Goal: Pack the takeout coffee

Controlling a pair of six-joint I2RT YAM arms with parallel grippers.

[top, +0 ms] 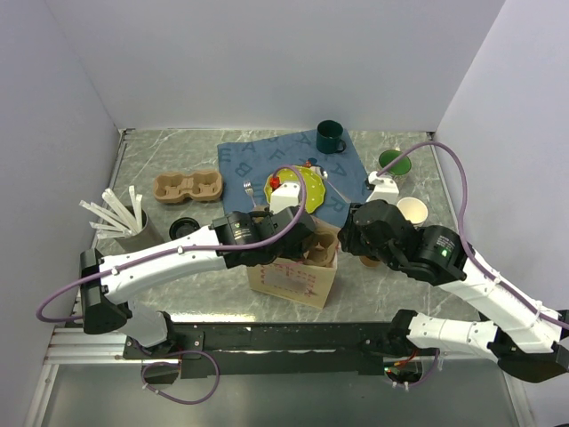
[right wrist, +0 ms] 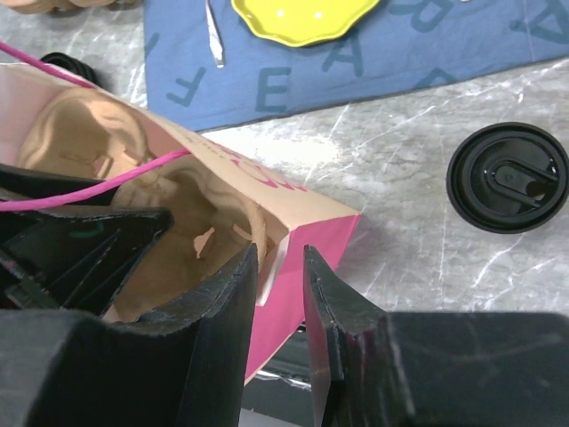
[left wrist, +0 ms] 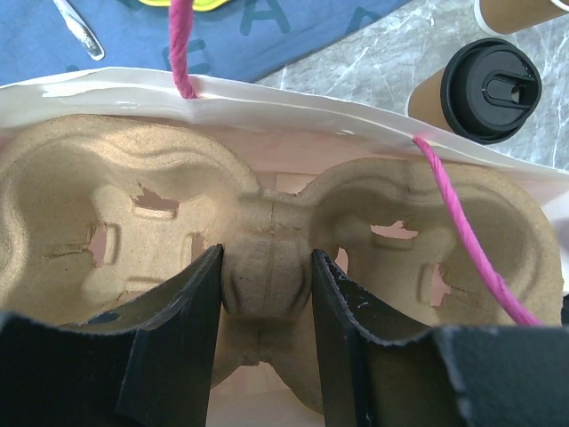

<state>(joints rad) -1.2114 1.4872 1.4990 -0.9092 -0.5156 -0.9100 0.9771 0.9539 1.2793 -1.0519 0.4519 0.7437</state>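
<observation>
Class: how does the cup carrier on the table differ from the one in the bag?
The table carrier lies on the table; the bagged carrier sits inside the bag. The table carrier is untouched; the left gripper clamps the bagged carrier's middle ridge. Both are empty tan two-cup trays.

On my feed the takeout coffee (left wrist: pixel 492 89) shows as a brown kraft cup under a black lid. The bag (right wrist: pixel 329 236) is pink outside and white inside, with magenta cord handles (left wrist: pixel 462 222). The cup carrier (left wrist: pixel 116 213) is dull tan pulp. I see the left tool (left wrist: pixel 267 267) and right tool (right wrist: pixel 280 262) as black. The cloth (top: pixel 258 160) is blue with darker blue letters, the plate (top: pixel 311 191) yellow-green, the mug (top: pixel 330 136) dark green, the desk (top: pixel 160 156) grey marbled.
</observation>
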